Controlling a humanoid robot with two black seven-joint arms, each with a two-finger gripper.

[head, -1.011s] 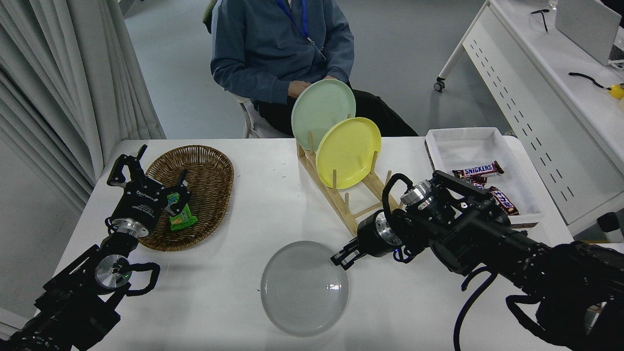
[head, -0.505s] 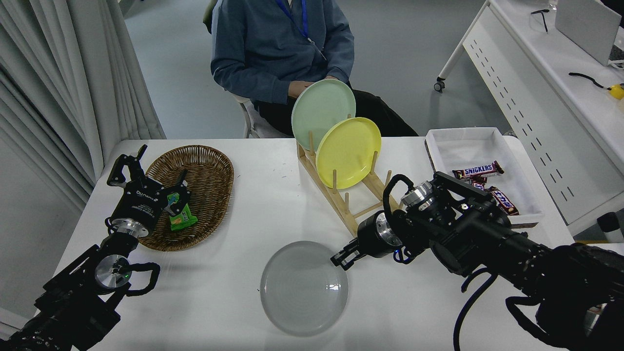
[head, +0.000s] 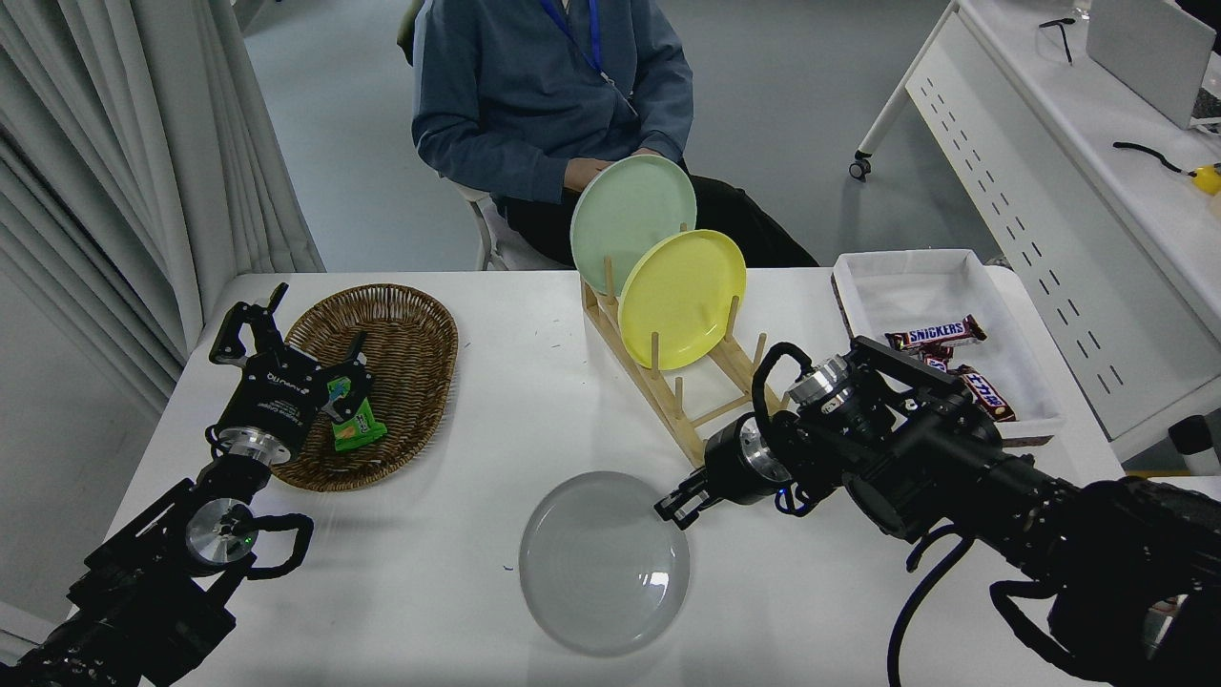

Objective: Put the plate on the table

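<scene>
The light grey plate (head: 604, 563) lies low over the white table (head: 458, 592) near its front edge, in the middle. My right gripper (head: 673, 507) comes in from the right and is shut on the plate's upper right rim. My left gripper (head: 300, 336) is parked at the left, toward the table's far edge, open, with its fingers over the left side of the wicker basket (head: 405, 343).
A wooden rack (head: 668, 401) behind the right gripper holds a yellow plate (head: 681, 298) and a pale green plate (head: 631, 221). A green packet (head: 356, 425) lies in the basket. A white tray (head: 916, 286) with chocolate bars stands at the right. A person sits at the far side.
The grey plate and my right gripper have shifted together a little to the right. The left arm has not moved.
</scene>
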